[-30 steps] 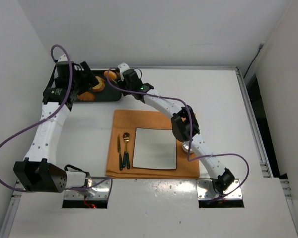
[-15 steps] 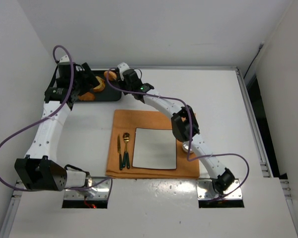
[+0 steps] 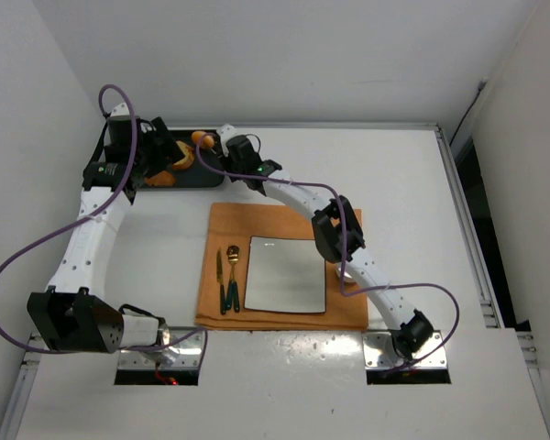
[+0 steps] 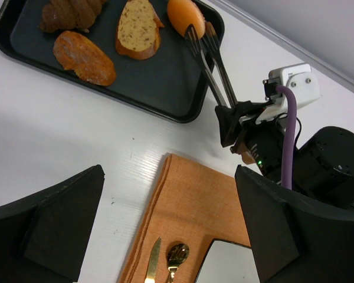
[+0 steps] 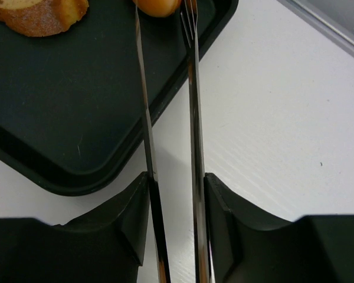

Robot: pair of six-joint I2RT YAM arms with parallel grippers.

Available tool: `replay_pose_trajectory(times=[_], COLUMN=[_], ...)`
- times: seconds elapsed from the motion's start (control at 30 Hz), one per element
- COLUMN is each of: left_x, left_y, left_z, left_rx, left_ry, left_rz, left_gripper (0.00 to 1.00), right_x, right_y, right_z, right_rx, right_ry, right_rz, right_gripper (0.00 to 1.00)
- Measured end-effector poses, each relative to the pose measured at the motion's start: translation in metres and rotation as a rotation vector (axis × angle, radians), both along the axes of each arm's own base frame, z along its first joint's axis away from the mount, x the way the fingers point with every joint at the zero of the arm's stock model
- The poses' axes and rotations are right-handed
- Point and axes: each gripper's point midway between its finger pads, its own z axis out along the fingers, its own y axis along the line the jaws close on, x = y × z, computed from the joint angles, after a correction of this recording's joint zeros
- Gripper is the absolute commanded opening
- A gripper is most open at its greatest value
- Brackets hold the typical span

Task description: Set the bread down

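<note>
The bread is pinched between tongs at a corner of the dark tray (beside a cut slice), seemingly still resting there. The tongs are squeezed by the right gripper; the left gripper is held agape.

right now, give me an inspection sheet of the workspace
surface: white table, orange mat on it
job's things: bread in black tray, tongs tips either side of it
clutter: three other food pieces in tray; plate, knife, spoon on mat
tools: left tool open, empty; right tool shut on tongs
cables: purple cable looped along each arm
surroundings: white walls
</note>
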Motion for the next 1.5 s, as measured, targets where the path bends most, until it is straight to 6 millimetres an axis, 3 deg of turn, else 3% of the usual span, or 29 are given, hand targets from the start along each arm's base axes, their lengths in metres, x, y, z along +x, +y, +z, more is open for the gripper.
replay_pose_trajectory(times=[0.13, 0.4, 0.63, 0.73, 1.0, 1.1, 1.17, 1.37, 1.5], left_x=[0.000, 0.000, -0.001, -0.001, -0.001, -0.003, -0.004, -0.008, -0.009], left_y=[0.000, 0.000, 0.000, 0.002, 0.001, 0.002, 0.003, 0.003, -0.005], left_z=[-0.001, -0.002, -0.004, -0.004, -0.002, 0.001, 0.004, 0.013, 0.017], left_rx=[0.000, 0.000, 0.000, 0.000, -0.011, -0.020, -0.022, -0.036, -0.068], left_ry=[0.001, 0.005, 0.007, 0.007, 0.002, -0.004, -0.013, -0.038, -0.052], left_rz=[0.000, 0.000, 0.001, 0.004, -0.006, -0.011, -0.009, -0.016, -0.048], left_gripper=[1.00, 1.00, 1.00, 1.00, 1.00, 1.00, 1.00, 1.00, 1.00], right_x=[-0.001, -0.001, -0.011, -0.019, -0.041, -0.060, -0.081, -0.165, -0.224], right_y=[0.000, 0.001, -0.004, -0.009, -0.023, -0.040, -0.059, -0.138, -0.191], right_z=[-0.006, -0.007, 0.000, 0.022, 0.123, 0.151, 0.155, 0.136, 0.141], right_rx=[-0.005, 0.001, 0.007, 0.021, 0.138, 0.168, 0.166, 0.123, 0.125], right_ry=[0.007, 0.011, 0.035, 0.038, -0.034, -0.032, -0.009, 0.112, 0.161], right_rz=[0.001, 0.003, 0.003, 0.004, -0.005, -0.026, -0.050, -0.149, -0.212], right_gripper=[0.39, 0.18, 0.12, 0.09, 0.05, 0.04, 0.04, 0.03, 0.03])
